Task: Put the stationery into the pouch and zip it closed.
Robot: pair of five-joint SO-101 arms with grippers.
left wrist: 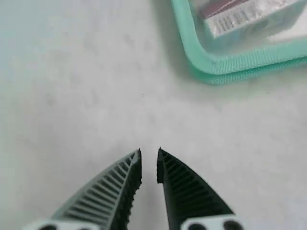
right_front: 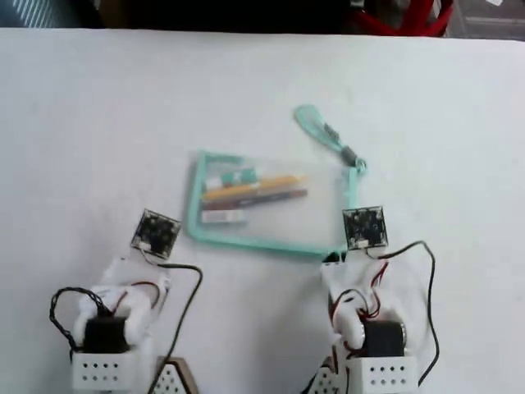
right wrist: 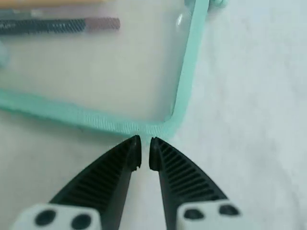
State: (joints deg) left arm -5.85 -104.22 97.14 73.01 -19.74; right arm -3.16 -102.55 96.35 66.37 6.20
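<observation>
1. Left hand (left wrist: 148,165): fingers all but together, gripping nothing, over bare worktop (left wrist: 86,96) toward the near edge, just off a corner of the pouch (left wrist: 211,64).
2. Right hand (right wrist: 145,152): clenched, empty, tips just at the pouch's other near corner, at its teal trim.
3. The pouch lies flat mid-worktop, stationery (right_front: 250,193) inside; its strap (right_front: 321,131) trails toward the far edge.

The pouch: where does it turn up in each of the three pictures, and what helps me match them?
High view: the pouch lies mid-table, just ahead of both arms.
Left wrist view: one corner of it lies beyond the left gripper, with bare table between them.
Right wrist view: another corner lies close in front of the right gripper.
Shared landmark: its mint-green border, seen in all three.
</observation>
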